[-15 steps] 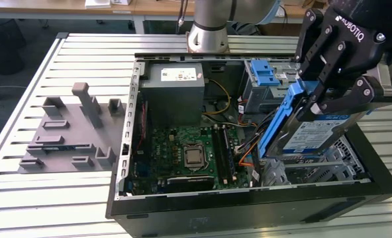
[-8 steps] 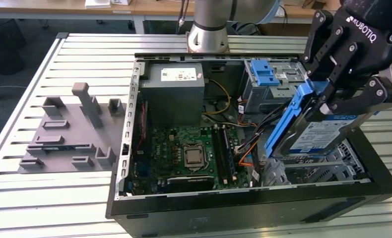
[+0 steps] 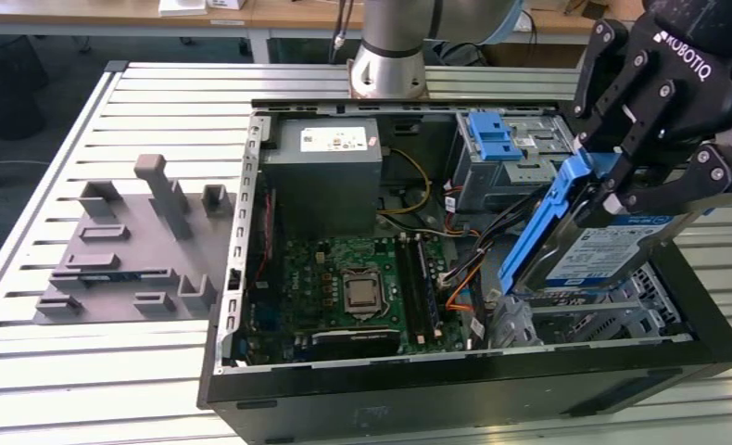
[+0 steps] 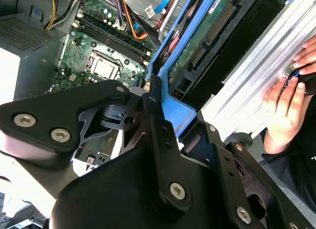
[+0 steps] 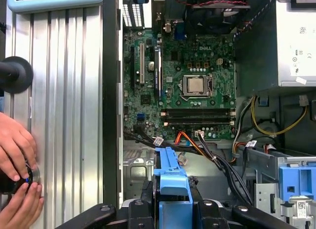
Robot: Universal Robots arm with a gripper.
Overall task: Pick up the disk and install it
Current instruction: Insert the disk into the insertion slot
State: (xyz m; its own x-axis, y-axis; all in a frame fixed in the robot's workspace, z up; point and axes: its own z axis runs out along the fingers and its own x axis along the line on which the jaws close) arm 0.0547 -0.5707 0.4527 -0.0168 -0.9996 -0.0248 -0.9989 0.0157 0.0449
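The jaws are seen pressed in on the upper end of the disk (image 3: 592, 252), pinched across its blue side rails by the gripper (image 3: 639, 189). The disk is held above the open computer case (image 3: 465, 385), at the exterior view's right, and is steeply tilted. Its long axis is slanted from the jaws down toward the metal drive cage (image 3: 607, 323) beside the motherboard (image 3: 354, 278), with the labelled face turned up and outward. In the first wrist view a person's hand (image 5: 15, 150) is rested on the slatted table (image 5: 64, 91).
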